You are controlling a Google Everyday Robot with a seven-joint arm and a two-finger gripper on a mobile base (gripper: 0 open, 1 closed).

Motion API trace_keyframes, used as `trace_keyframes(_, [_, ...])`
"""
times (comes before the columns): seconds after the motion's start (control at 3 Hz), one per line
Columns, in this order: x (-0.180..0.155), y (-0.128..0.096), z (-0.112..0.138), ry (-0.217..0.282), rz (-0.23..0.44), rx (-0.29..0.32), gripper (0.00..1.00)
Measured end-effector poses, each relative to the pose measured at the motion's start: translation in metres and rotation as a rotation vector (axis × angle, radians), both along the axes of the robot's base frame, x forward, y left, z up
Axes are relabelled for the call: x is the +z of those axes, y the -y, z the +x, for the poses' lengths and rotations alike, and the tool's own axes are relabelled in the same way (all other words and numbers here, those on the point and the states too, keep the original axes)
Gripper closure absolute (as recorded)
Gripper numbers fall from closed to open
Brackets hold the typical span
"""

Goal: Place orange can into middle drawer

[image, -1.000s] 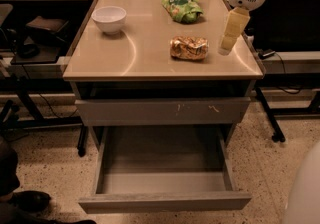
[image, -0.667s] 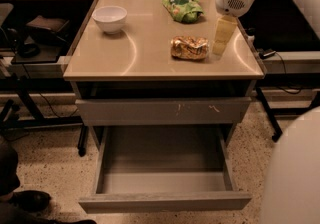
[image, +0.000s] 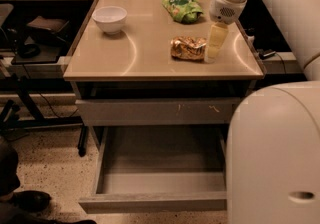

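The orange can lies on its side on the tan table top, right of the middle. It is mottled orange-gold and shiny. My gripper hangs down from the white arm and sits just to the right of the can's right end, low over the table. The middle drawer is pulled out below the table, with a flat grey floor, low side walls and a plain front panel. Nothing lies in it.
A white bowl stands at the table's back left. A green crinkly snack bag lies at the back, behind the can. A shut drawer front with small orange scuffs sits above the open drawer. My white body fills the right foreground.
My arm has swung left and lower, bringing the gripper from the table's right edge to right beside the can. The can, bowl and bag have not moved.
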State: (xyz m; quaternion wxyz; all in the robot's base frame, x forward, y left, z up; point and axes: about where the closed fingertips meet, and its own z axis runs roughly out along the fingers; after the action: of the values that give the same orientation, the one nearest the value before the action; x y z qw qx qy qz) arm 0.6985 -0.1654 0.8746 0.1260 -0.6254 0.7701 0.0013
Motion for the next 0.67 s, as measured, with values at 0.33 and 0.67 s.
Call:
trace_keyframes(0.33, [-0.015, 0.001, 0.017, -0.022, 0.050, -0.011, 0.00])
trace_keyframes(0.67, [-0.025, -0.005, 0.030, -0.033, 0.105, -0.004, 0.00])
